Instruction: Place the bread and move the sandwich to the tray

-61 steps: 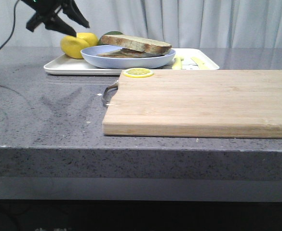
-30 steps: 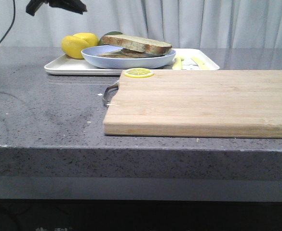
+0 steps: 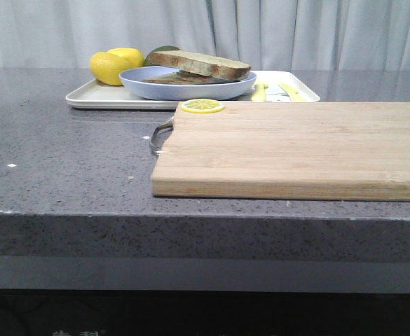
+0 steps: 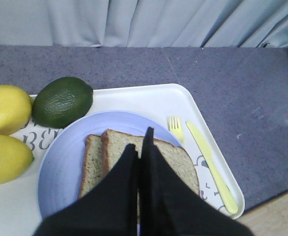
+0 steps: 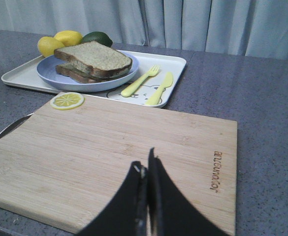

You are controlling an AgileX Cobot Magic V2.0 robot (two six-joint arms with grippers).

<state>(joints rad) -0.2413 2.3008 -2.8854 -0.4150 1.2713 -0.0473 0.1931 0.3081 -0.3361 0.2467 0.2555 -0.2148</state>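
Front view: sandwich (image 3: 194, 70) sits on its blue plate, and the plate sits on the tray (image 3: 92, 99) at the back of the tabletop (image 3: 64, 161). No arm shows in this view. Top bread (image 5: 94, 58) is already stacked over the lower slice, slightly offset; the egg is hidden.

Left claw (image 4: 143, 147) hangs above the sandwich, fingers pressed together, holding nothing. Right claw (image 5: 147, 169) is likewise closed and empty, over the near part of the board (image 5: 124, 152).

Judgement: both parts of the task look done, so the step in hand is pulling clear. To do it well, the left arm should lift straight up before swinging away, so it does not clip the top slice or nudge the plate toward the lemons (image 4: 3, 128) and the avocado (image 4: 62, 101) beside it. Right arm has little to avoid, only the lemon slice (image 5: 67, 100) at the board's far left corner.

Writing: the board has a burnt-in mark near its right edge, too small to read for sure. Tray print shows letters that look like "BE" by the plate, partly covered. Yellow fork (image 4: 176, 129) and knife (image 4: 210, 167) lie right of the plate.
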